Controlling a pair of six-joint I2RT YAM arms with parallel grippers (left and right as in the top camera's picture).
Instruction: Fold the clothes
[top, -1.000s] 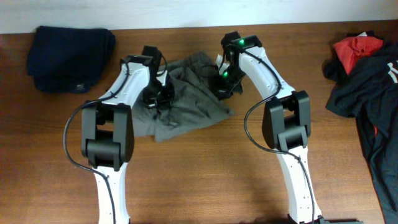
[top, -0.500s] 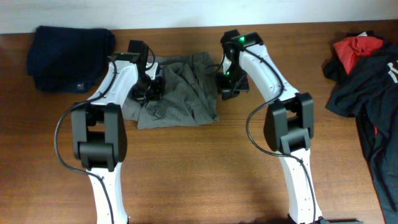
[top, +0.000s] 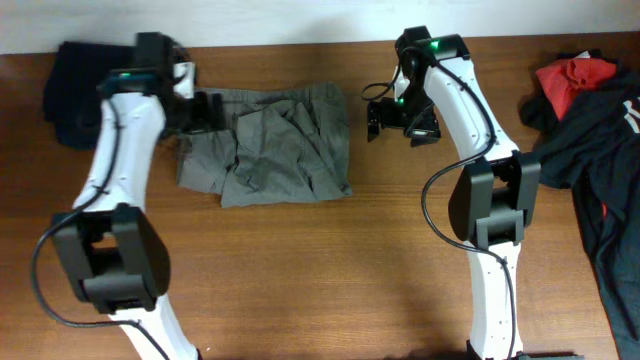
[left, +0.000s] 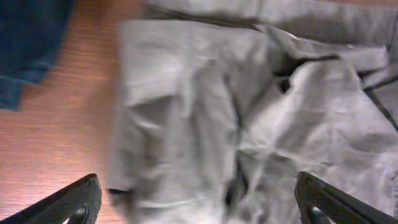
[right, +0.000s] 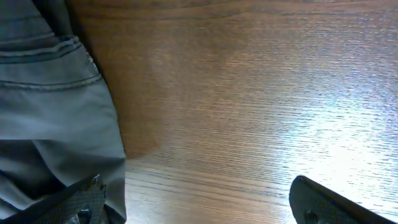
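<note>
A crumpled grey garment (top: 275, 148) lies on the wooden table (top: 330, 270) between the two arms, roughly doubled over. My left gripper (top: 205, 112) hovers over its left edge, open, with nothing between the fingers. In the left wrist view the grey garment (left: 236, 118) fills the frame beneath the wide-apart left gripper (left: 199, 208). My right gripper (top: 378, 117) hangs just off the garment's right edge, open and empty. The right wrist view has the garment's seamed edge (right: 50, 106) at the left and bare wood under the right gripper (right: 199, 211).
A folded dark blue garment (top: 90, 80) sits at the back left, close to the left arm; its corner (left: 25, 43) appears in the left wrist view. A heap of red and black clothes (top: 590, 120) covers the right edge of the table.
Both grippers have opened and let go of the grey garment. The left arm swung out to the left, the right arm out to the right. The garment now lies flatter.
</note>
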